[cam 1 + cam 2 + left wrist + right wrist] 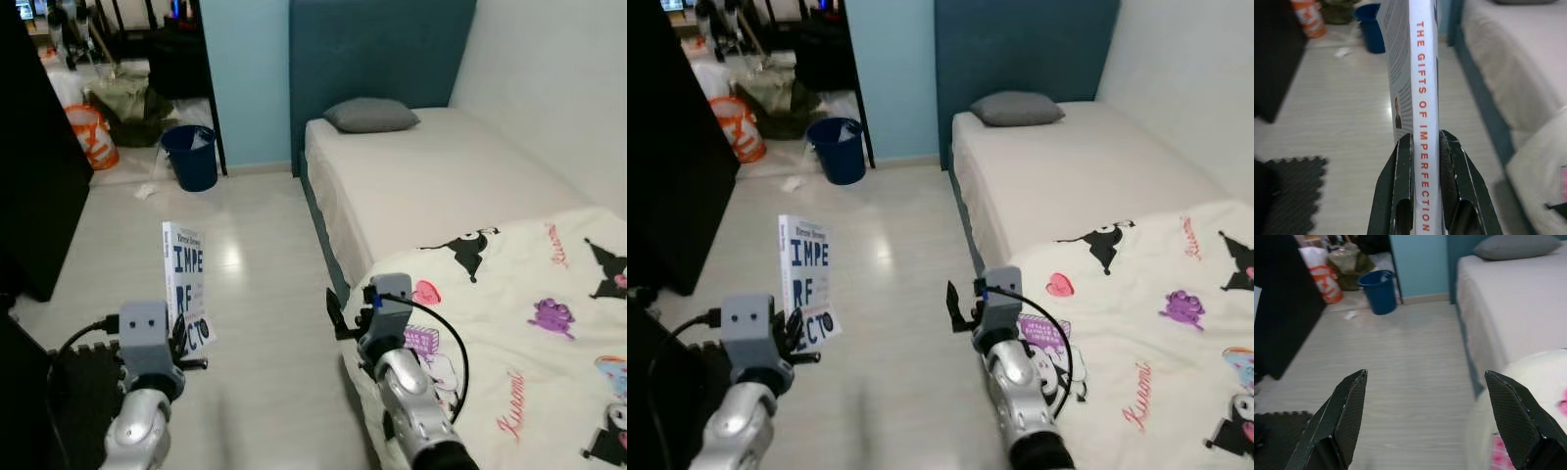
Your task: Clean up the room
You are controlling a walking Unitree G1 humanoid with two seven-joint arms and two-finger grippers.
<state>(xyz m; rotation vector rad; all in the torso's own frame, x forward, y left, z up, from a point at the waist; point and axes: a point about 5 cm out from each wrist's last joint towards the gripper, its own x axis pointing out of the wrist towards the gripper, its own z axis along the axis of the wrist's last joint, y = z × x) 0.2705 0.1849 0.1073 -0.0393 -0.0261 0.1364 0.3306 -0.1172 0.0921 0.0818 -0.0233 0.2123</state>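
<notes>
A white book point(186, 284) with blue cover letters stands upright over the pale floor, held at its lower end by my left gripper point(184, 345). In the left wrist view its spine point(1424, 98) reads "The Gifts of Imperfection" and my left gripper point(1426, 166) is shut on it from both sides. My right gripper point(343, 315) hangs at the near corner of the bed, its fingers point(1347, 411) spread wide open with nothing between them.
A bed point(441, 176) with a grey pillow point(370, 115) and a cartoon-print blanket point(529, 323) runs along the right. A blue bucket point(190, 155) and an orange bag point(90, 135) stand at the far left. Dark furniture point(34, 186) lines the left; a black foam mat point(1293, 196) lies near.
</notes>
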